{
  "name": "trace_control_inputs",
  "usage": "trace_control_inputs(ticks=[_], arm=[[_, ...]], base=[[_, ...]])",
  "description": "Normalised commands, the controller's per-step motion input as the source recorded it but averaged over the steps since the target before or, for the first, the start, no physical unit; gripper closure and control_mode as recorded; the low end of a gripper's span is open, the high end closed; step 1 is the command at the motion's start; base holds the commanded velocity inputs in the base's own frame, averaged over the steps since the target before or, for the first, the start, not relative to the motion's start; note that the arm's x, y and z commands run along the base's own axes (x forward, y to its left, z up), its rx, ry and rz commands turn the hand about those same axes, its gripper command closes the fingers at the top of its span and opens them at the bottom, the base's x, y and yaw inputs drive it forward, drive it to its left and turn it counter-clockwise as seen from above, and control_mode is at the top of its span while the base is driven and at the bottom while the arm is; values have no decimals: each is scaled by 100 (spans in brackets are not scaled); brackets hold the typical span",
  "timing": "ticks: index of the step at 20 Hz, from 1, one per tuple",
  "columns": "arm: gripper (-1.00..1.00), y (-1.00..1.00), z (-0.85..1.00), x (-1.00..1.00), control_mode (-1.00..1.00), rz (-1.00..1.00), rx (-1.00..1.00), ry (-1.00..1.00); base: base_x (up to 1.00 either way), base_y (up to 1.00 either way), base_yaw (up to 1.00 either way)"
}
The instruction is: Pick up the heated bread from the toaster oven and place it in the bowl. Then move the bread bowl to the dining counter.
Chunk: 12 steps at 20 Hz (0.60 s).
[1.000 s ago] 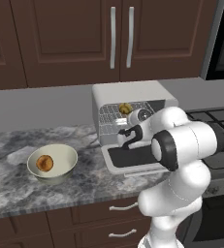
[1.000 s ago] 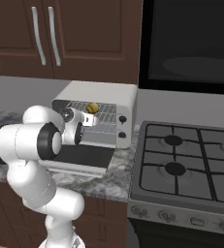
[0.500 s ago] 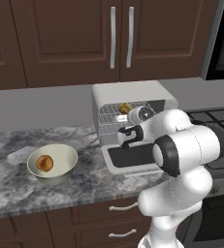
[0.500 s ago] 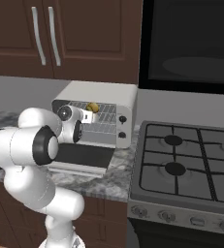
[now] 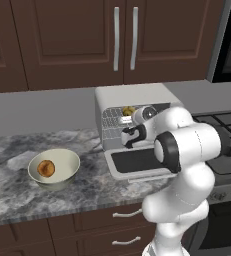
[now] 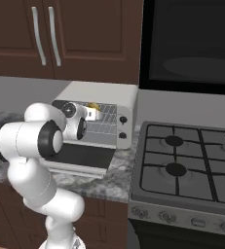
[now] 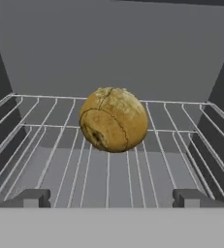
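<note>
The toaster oven [image 5: 134, 107] stands on the marble desk [image 5: 17, 195] with its door [image 5: 137, 162] dropped flat toward the arm, its front edge just short of the desk's front edge. Inside the toaster oven, the heated bread [image 7: 113, 119] sits on the wire rack [image 7: 60, 145], near the middle of it, well clear of the side walls and with bare rack behind it up to the grey back wall. In the left base view the heated bread [image 5: 128, 111] shows as a small yellow lump just inside the oven mouth.

The pincer [image 7: 111, 197] is at the oven mouth, spread open: its two dark fingertips [image 7: 31, 197] stand wide apart, one to each side of the heated bread and nearer the camera than it, touching nothing. Rack wires run free between each tip and the side walls of the oven.

Left of the toaster oven, well apart from it, the bowl [image 5: 53, 168] rests on the desk with an orange-brown bun [image 5: 46, 168] lying in it. Right of the toaster oven, just beside it, is the gas stove [image 6: 192, 165]. Dark cabinets [image 5: 122, 40] hang above the toaster oven, with open wall between.
</note>
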Motion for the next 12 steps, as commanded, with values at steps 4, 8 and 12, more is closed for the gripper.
trace_control_inputs(ticks=[4, 8, 12], arm=[[-100, 0, -37, 11, -100, 0, -4, 9], [-100, 0, -46, 0, -100, -1, -2, 20], [-100, 0, -43, 0, -100, -2, 0, 25]], base=[[0, 0, 0], [0, 0, 0], [0, 0, 0]])
